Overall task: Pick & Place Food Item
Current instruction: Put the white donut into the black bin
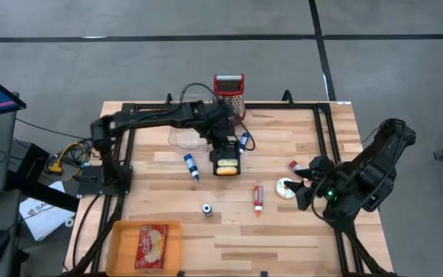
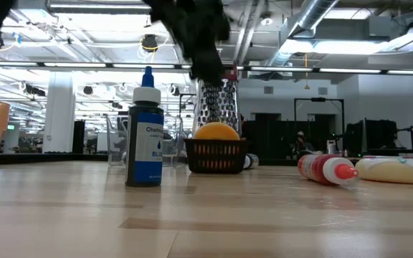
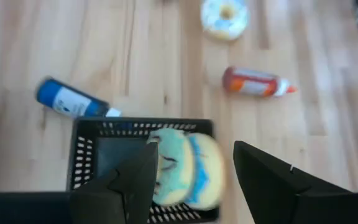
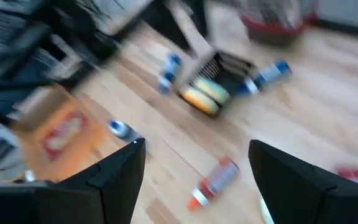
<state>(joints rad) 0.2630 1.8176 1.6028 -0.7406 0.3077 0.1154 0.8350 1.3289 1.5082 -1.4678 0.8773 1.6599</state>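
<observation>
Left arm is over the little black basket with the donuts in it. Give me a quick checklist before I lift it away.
1. Left gripper open, holding nothing: ok.
2. Donuts inside the black basket: ok.
3. Basket flat on the table: ok in the low view.
4. Blue bottle beside the basket, apart from it: ok.
5. Right gripper open, off to the side near the white donut: ok.
6. Fingers fully free of the basket rim: cannot tell.

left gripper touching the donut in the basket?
Apart. In the left wrist view the left gripper has open fingers with the donut lying below in the black basket, visibly beyond the fingertips.
</observation>
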